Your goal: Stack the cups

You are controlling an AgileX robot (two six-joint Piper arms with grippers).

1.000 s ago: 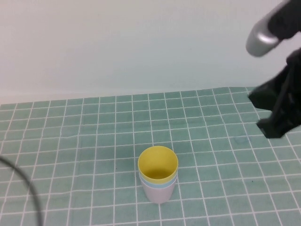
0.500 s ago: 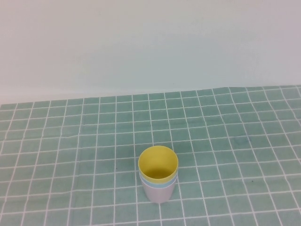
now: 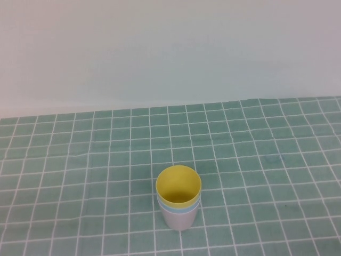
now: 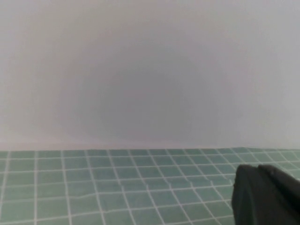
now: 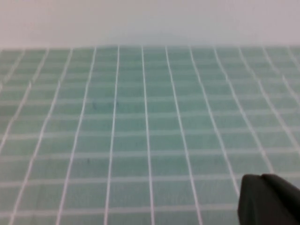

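High view: three cups nested, one stack [image 3: 179,198]; both grippers' jaws shut, holding nothing.

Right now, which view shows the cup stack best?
The high view: the yellow cup sits nested in the blue cup, which sits in the pink cup, upright on the checked cloth. Neither wrist view shows the cups, only cloth and a dark edge of the left gripper and the right gripper.
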